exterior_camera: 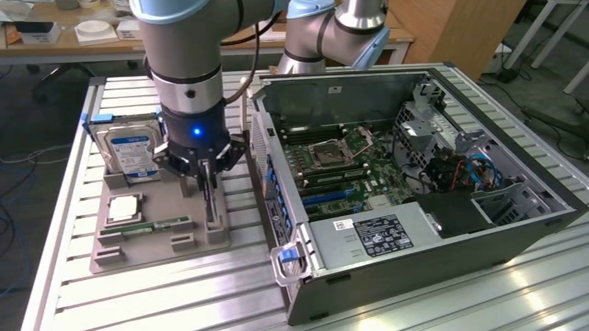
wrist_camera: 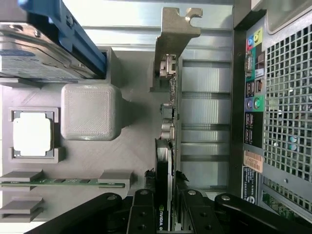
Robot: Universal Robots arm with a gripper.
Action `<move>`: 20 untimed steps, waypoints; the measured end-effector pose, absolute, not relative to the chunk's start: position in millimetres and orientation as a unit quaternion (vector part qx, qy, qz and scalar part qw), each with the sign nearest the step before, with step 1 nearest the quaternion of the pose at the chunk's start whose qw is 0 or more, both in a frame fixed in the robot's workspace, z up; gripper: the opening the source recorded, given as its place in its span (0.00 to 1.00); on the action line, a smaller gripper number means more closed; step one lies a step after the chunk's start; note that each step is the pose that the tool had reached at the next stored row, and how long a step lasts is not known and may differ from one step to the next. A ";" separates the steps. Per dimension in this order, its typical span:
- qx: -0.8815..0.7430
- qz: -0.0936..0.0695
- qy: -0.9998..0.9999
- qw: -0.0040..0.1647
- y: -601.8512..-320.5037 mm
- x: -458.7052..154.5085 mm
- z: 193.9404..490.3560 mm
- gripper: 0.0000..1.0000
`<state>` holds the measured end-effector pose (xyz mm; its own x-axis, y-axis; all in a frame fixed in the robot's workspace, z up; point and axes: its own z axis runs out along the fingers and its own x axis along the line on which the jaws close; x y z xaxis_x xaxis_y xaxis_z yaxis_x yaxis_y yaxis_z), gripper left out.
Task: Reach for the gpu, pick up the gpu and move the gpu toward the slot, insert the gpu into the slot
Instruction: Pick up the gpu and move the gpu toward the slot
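**Gripper (exterior_camera: 208, 181) closed on the gpu (exterior_camera: 212, 205) in its fixture**
The card stands on edge in the grey parts tray (exterior_camera: 147, 256), beside the computer case (exterior_camera: 432, 258), so the narrowed fingers (wrist_camera: 144, 207) can straddle its top edge.

We log a gray fixture tray (exterior_camera: 170, 200) at left centre of the exterior view, on a slatted aluminium table (exterior_camera: 184, 296). It holds an upright hard drive (exterior_camera: 127, 148), a processor chip (exterior_camera: 124, 207) and a memory stick (exterior_camera: 158, 225). An open computer case (exterior_camera: 442, 258) lies at right.
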<state>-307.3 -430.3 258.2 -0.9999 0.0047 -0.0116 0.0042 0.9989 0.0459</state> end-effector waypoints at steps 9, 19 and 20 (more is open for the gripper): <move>0.002 0.023 1.000 0.006 -430.3 -307.3 283.1 0.26; 0.002 0.023 1.000 0.006 -430.2 -307.3 312.7 0.26; 0.002 0.023 1.000 0.006 -430.2 -307.3 316.0 0.26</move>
<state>-307.3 -430.2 316.0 -0.9999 0.0047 -0.0116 0.0042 0.9989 0.0460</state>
